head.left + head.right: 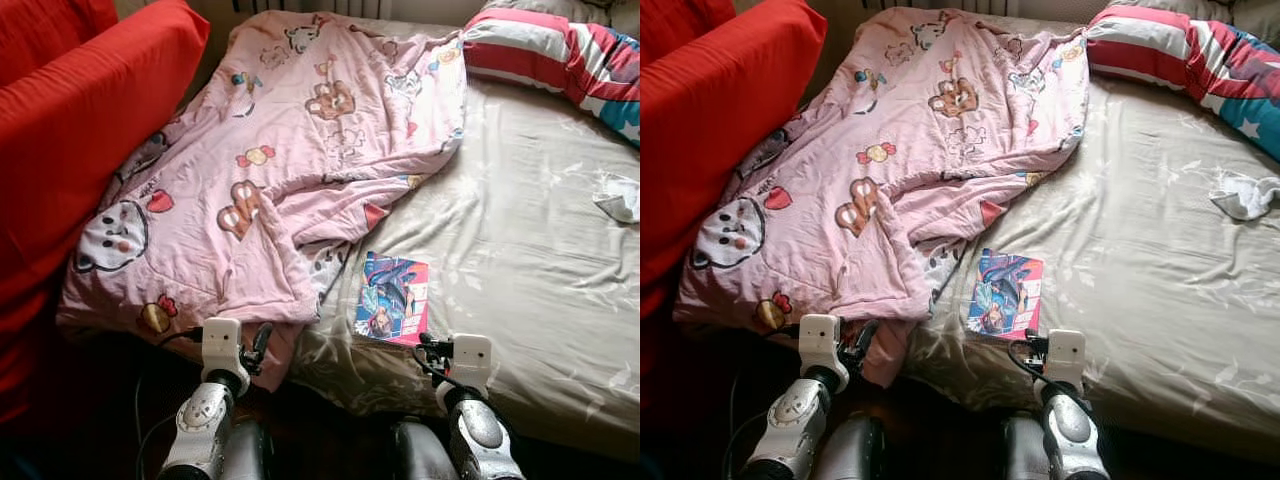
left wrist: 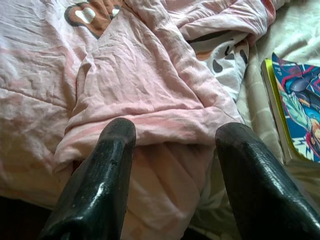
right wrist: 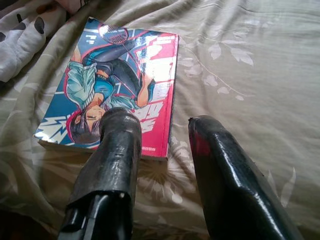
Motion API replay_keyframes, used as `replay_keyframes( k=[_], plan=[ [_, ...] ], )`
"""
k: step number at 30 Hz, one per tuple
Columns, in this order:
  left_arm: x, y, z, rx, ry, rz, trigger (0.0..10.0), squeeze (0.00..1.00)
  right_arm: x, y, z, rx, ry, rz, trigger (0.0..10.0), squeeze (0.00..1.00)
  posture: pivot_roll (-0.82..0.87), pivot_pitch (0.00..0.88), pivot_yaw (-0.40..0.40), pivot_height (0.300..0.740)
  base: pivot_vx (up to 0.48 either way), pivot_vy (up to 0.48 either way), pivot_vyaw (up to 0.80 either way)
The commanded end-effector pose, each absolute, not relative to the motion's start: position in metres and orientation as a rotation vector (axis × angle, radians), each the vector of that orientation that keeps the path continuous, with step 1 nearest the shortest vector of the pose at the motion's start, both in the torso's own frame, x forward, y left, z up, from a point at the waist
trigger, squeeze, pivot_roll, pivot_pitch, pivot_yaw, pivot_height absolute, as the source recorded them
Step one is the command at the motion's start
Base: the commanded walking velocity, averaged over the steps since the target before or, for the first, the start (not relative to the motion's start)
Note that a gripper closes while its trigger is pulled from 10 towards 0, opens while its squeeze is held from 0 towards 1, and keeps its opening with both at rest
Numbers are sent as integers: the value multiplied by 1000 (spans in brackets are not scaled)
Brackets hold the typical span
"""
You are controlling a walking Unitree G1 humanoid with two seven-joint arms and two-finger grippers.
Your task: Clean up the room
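Blanket (image 1: 290,150): pink, cartoon print, crumpled over the left half of the bed (image 1: 520,230), one corner hanging off the near edge. Its left side lies against a red cushion (image 1: 80,130).

Book (image 1: 392,297): glossy comic-style cover, flat on the beige sheet near the bed's front edge, just right of the blanket's folded hem, not touching it as far as I can tell.

Left gripper (image 2: 172,150): at the near edge of the bed, pointing at the hanging blanket corner. Fingers (image 2: 107,165) spread apart, nothing between them; the blanket fold sits just beyond the tips. Contact unclear.

Right gripper (image 3: 160,135): at the near bed edge, just in front of the book. Fingers (image 3: 120,145) released, gap wide. In the right wrist view one finger overlaps the book's near edge, the other is over bare sheet. Can't tell if it's touching.

Striped pillow (image 1: 560,55): red, white and blue, at the far right end of the bed.

Crumpled white tissue or cloth (image 1: 1245,195): on the sheet near the right edge, well apart from the book.

Floor in front of the bed is dark, no detail.
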State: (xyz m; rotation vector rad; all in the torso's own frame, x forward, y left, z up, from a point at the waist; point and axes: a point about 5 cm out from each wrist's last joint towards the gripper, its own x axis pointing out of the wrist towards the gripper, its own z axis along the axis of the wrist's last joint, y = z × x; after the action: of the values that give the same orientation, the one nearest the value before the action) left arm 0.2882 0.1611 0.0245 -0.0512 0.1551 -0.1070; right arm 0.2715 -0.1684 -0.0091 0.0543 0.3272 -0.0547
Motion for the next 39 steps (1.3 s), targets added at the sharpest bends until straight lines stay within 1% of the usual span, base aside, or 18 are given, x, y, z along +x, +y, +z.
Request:
replay_keyframes(
  k=[1, 16, 28, 29, 32, 34, 39],
  plan=[
    [284, 163, 18, -47, 188, -104, 10000, 0, 268, -166, -13, 58, 346, -52, 10000, 0, -56, 194, 34, 619, 255, 0, 0],
    [284, 164, 18, -40, 191, -102, 10000, 0, 268, -166, -11, 65, 318, -60, 10000, 0, -56, 195, 34, 619, 272, 0, 0],
    [284, 164, 18, -37, 193, -102, 10000, 0, 267, -166, -13, 65, 346, -70, 10000, 0, -56, 195, 35, 619, 310, 0, 0],
    [284, 164, 18, -37, 193, -102, 10000, 0, 267, -167, -14, 73, 355, -76, 10000, 0, -56, 195, 36, 611, 341, 0, 0],
    [284, 164, 18, -36, 192, -102, 10000, 0, 267, -167, -14, 69, 352, -76, 10000, 0, -56, 195, 36, 602, 344, 0, 0],
    [284, 164, 18, -36, 192, -102, 10000, 0, 268, -167, -11, 74, 325, -73, 10000, 0, -54, 195, 36, 602, 341, 0, 0],
    [284, 164, 18, -37, 191, -102, 10000, 0, 268, -167, -11, 73, 328, -74, 10000, 0, -53, 194, 36, 602, 348, 0, 0]
  ],
)
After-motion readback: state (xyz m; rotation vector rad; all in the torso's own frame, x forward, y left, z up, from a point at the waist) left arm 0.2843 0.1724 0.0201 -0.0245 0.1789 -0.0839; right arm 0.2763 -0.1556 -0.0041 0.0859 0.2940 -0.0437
